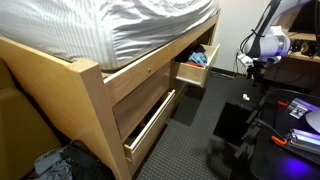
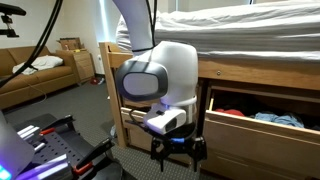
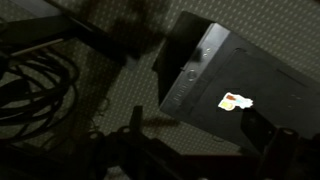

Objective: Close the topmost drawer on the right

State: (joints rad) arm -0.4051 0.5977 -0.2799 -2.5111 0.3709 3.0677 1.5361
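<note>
Top right drawer (image 1: 193, 68), under the bed (image 1: 150, 25): pulled out, with clothes (image 2: 270, 118) lying inside. A lower drawer (image 1: 150, 122) also stands open. I see my gripper (image 2: 178, 152) hanging well apart from the top drawer, over the carpet (image 1: 200, 130), its fingers spread and holding nothing.

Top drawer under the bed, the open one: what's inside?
The open drawer holds clothes: a red item beside pale blue-grey fabric. Anything beneath them is covered, and the drawer's back is hidden in shadow under the bed frame.
</note>
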